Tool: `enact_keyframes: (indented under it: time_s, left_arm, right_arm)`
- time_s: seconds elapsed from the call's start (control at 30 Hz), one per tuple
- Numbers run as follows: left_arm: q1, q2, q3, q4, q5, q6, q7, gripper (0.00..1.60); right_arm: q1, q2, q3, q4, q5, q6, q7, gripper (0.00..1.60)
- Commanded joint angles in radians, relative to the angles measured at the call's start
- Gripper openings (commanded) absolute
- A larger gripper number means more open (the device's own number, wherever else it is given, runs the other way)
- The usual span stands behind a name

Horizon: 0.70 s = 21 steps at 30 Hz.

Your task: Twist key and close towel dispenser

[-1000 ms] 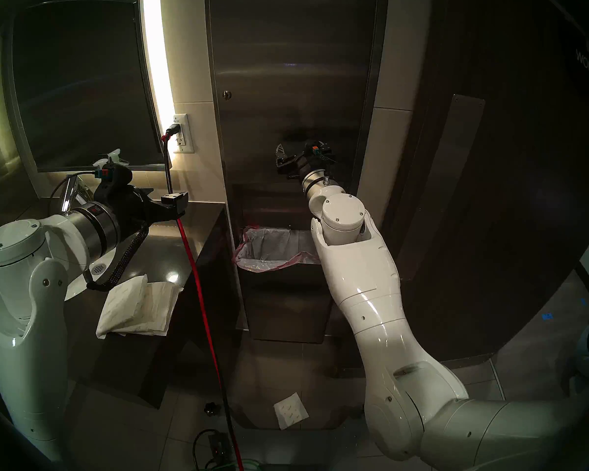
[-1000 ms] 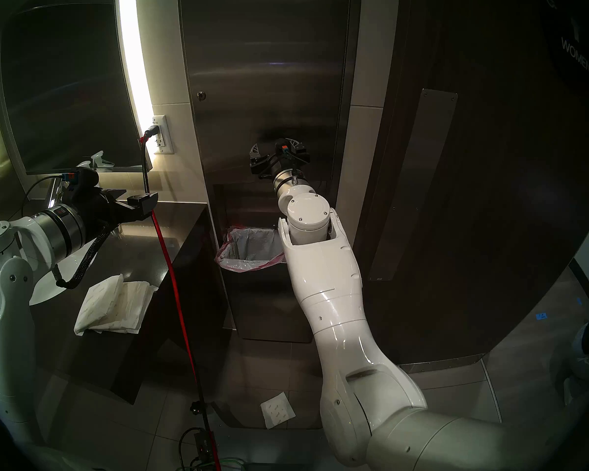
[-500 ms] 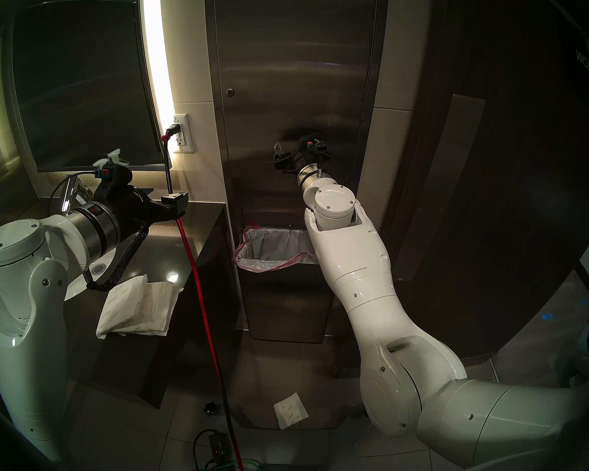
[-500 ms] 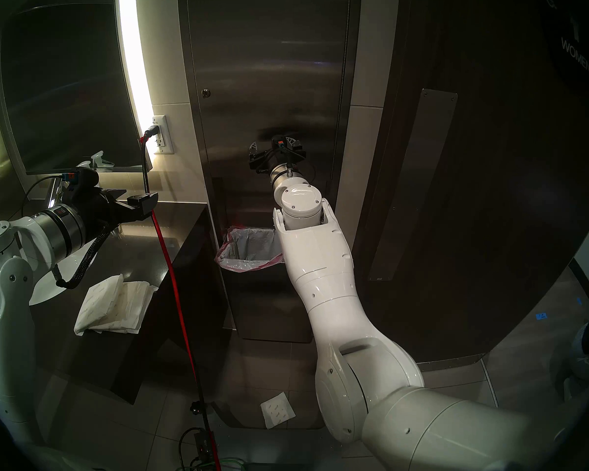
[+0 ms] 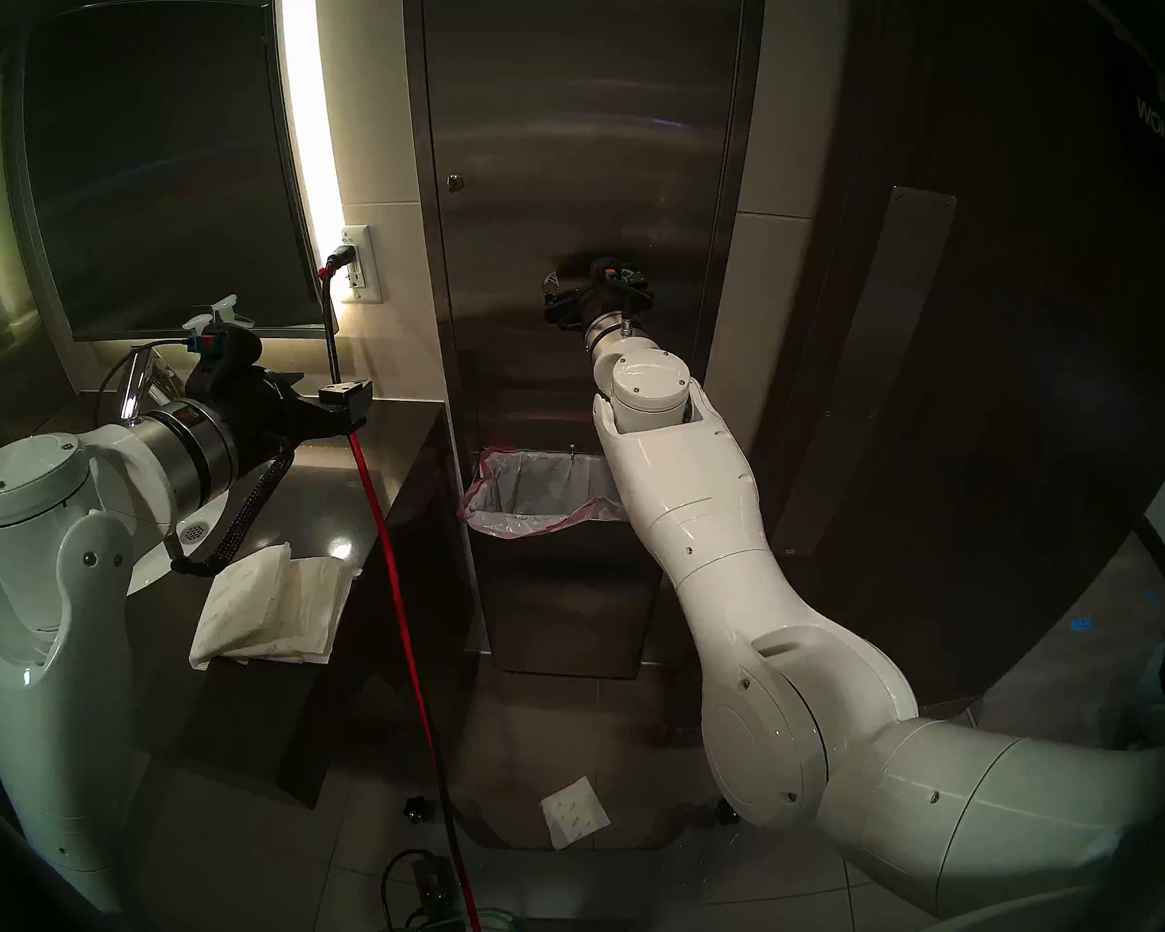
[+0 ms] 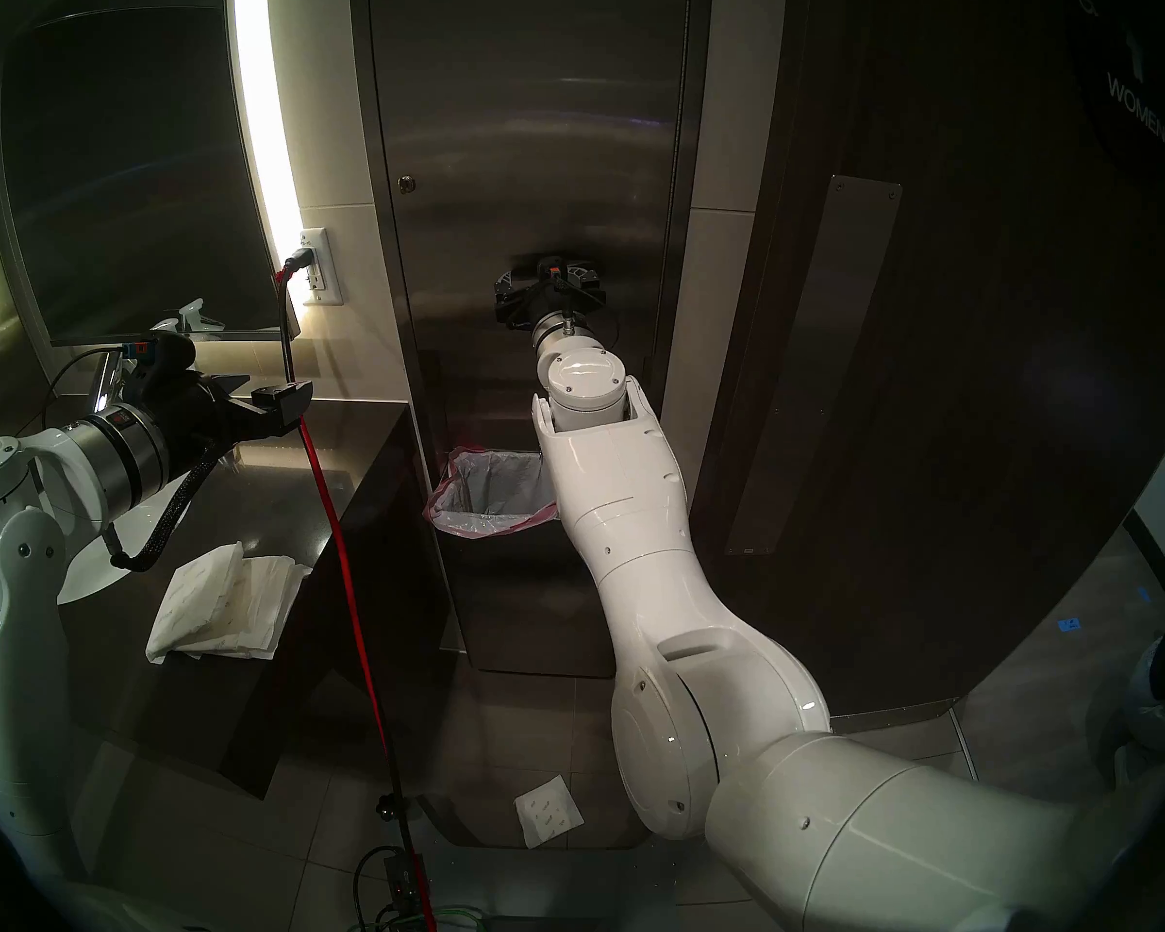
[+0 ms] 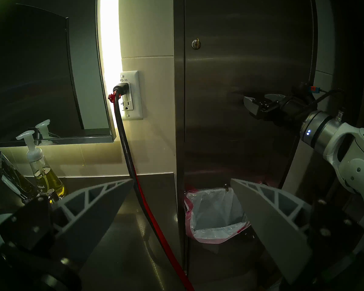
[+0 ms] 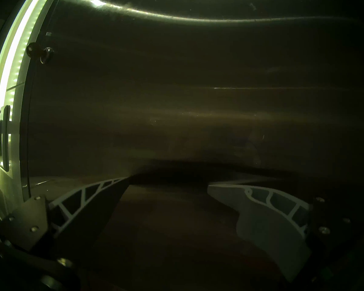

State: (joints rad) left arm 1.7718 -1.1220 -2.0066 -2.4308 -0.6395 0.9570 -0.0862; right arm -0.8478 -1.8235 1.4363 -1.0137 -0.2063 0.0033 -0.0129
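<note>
Gripper, left (image 7: 182, 180): grey ribbed fingers spread wide, empty, above dark countertop (image 5: 338, 480).
Key (image 7: 196, 43): tiny brass one in round silver lock, upper left of door.
Dispenser (image 5: 586, 137): tall brushed-steel wall cabinet.
Gripper, right (image 8: 166, 182): fingers apart, tips against door, holding nothing.

The right gripper (image 5: 593, 285) is facing away from the head camera, so its own wrist is hiding its fingertips and whether they are touching the towel dispenser (image 5: 586, 137). The key (image 5: 456, 181) is showing only as a tiny glint there; its turn cannot be told. In the right wrist view the key (image 8: 33, 49) is sitting dark and dim at the left. The right arm (image 6: 620, 507) is covering part of the bin liner (image 6: 486, 493). The dark rim is cutting off the dispenser's top.
</note>
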Motion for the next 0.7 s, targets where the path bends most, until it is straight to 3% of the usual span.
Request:
enact_keyframes:
  time_s: [0.0,0.2,0.67]
  left_arm:
    - [-0.003,-0.002,0.001,-0.004,0.001,-0.010,0.000,1.60]
    - [-0.003,-0.001,0.001,-0.004,-0.001,-0.008,0.001,1.60]
    - [-0.002,0.003,0.000,-0.004,-0.007,-0.005,0.004,1.60]
  right_arm:
    - [0.034,0.018,-0.023,-0.054,-0.028,-0.032,0.008,1.60]
    - [-0.066,0.056,-0.067,-0.155,-0.057,-0.098,0.029,1.60]
    - [-0.250,0.112,-0.074,-0.339,-0.054,-0.165,0.062,1.60]
